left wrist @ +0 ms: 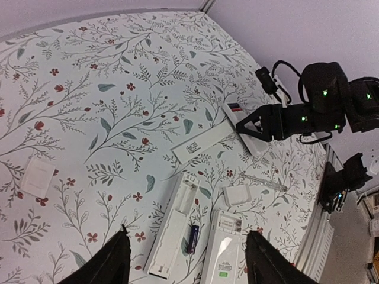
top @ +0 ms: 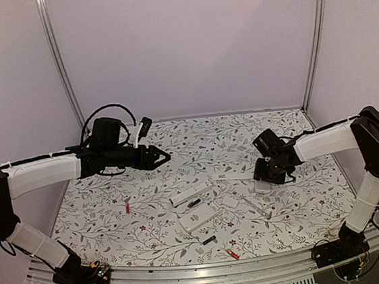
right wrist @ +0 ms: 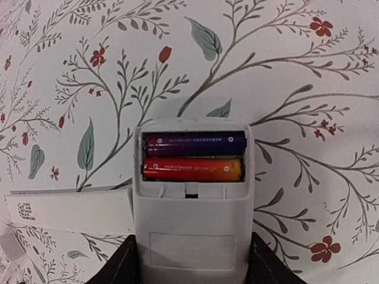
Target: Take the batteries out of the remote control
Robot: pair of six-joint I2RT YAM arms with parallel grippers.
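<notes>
The right tool (right wrist: 192, 255) is clamped on the white remote (right wrist: 192, 236), 1 finger on each long side. The 2 batteries sit in the open bay at the end away from the tool: a purple battery (right wrist: 194, 142) outermost and an orange-red battery (right wrist: 192, 168) touching it on the near side. Both cells lie with the long axis across the remote's width, at right angles to its length. The left tool (top: 164, 157) hangs spread and empty over the table (right wrist: 296, 71), well apart to the left of the bay, so it is judged the free arm for extraction and must approach rightward.
</notes>
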